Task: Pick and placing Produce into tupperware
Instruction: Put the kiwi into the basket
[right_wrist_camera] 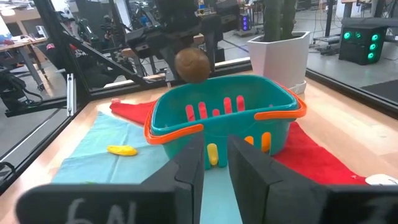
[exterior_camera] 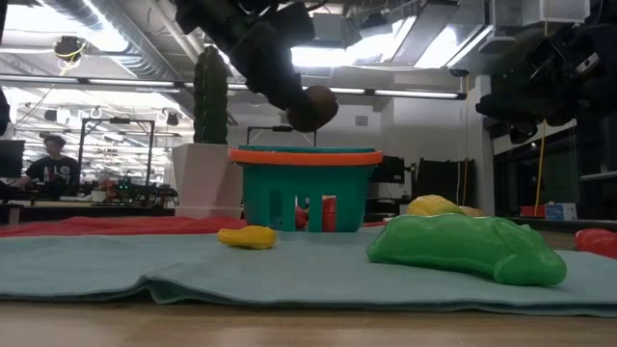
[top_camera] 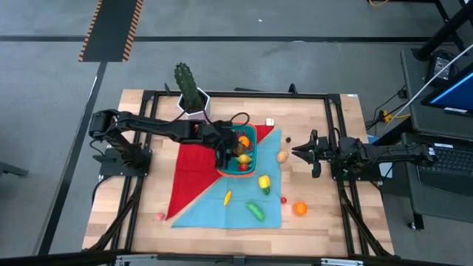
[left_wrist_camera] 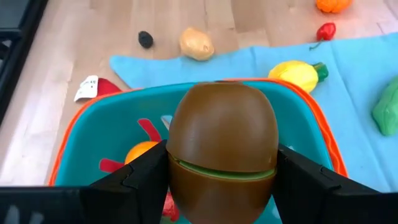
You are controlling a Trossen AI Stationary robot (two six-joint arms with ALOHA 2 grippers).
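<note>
My left gripper (top_camera: 235, 151) is shut on a brown egg-shaped produce piece (left_wrist_camera: 222, 149) with a green seam, which hangs over the teal tupperware (top_camera: 255, 140) with its orange-red rim (exterior_camera: 305, 156). Orange and red pieces (left_wrist_camera: 140, 152) lie inside the tupperware. A yellow pepper (top_camera: 264, 181), a green piece (top_camera: 256, 210) and a yellow piece (top_camera: 228, 197) lie on the blue cloth (top_camera: 236, 210). An orange (top_camera: 300, 208) and a tan piece (top_camera: 281, 156) lie on the wood. My right gripper (top_camera: 304, 152) waits at the table's right with nothing between its fingers. My left gripper pinches the brown piece by its two opposite sides (left_wrist_camera: 177, 155), at the level of the green seam, between its two fingers (left_wrist_camera: 143, 174). The fingers come slanting down from the table's left side. The piece hangs clear above the tupperware's rim (right_wrist_camera: 280, 112).
A tall green cactus in a white pot (top_camera: 191, 89) stands just behind the tupperware. A red cloth (top_camera: 192, 170) lies under it, overlapping the blue one. A small red piece (top_camera: 160, 216) lies near the front left, a red chili (top_camera: 284, 199) and a dark bit (top_camera: 289, 139) toward the right.
</note>
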